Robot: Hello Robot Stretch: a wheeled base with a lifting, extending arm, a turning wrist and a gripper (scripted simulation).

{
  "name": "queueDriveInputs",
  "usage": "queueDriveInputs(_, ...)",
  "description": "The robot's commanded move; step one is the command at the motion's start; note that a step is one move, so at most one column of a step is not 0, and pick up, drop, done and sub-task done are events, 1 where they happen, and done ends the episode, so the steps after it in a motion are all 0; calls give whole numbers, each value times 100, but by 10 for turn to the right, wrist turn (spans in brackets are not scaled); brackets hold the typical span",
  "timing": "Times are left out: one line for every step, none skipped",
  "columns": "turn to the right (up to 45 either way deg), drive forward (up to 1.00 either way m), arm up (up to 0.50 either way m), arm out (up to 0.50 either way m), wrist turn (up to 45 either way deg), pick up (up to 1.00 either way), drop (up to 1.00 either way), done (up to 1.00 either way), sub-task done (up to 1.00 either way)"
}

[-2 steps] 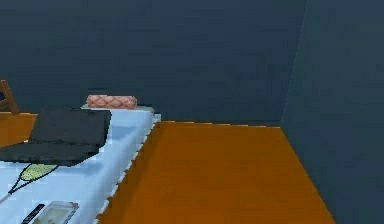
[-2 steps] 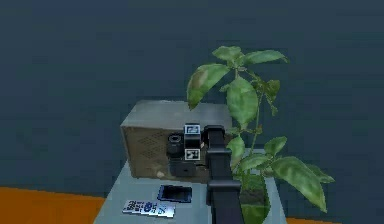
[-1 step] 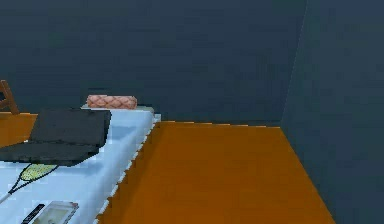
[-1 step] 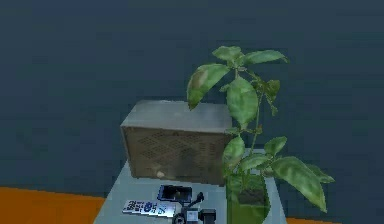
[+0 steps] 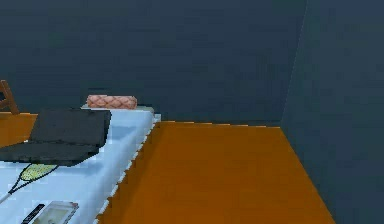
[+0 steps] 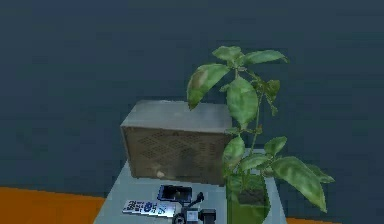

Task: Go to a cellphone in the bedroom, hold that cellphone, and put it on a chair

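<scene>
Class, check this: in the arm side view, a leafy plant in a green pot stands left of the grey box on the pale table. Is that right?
Not quite. The arm side view shows the leafy plant in its green pot standing right of the grey box, on the pale table.

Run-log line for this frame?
forward: bed, pink pillow, dark laptop-like item | arm side: small table, box, potted plant, remote, dark phone-like item | next: likely check phone-like item

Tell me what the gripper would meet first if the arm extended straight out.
Likely the small dark objects on the pale table, then the tan box behind them; height can't be judged.
</scene>
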Motion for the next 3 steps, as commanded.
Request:
queueDriveInputs(0, 0, 10, 0, 0, 0, 0, 0, 0)
queueDriveInputs(0, 0, 32, 0, 0, 0, 0, 0, 0)
queueDriveInputs(0, 0, 0, 0, -450, 0, 0, 0, 0)
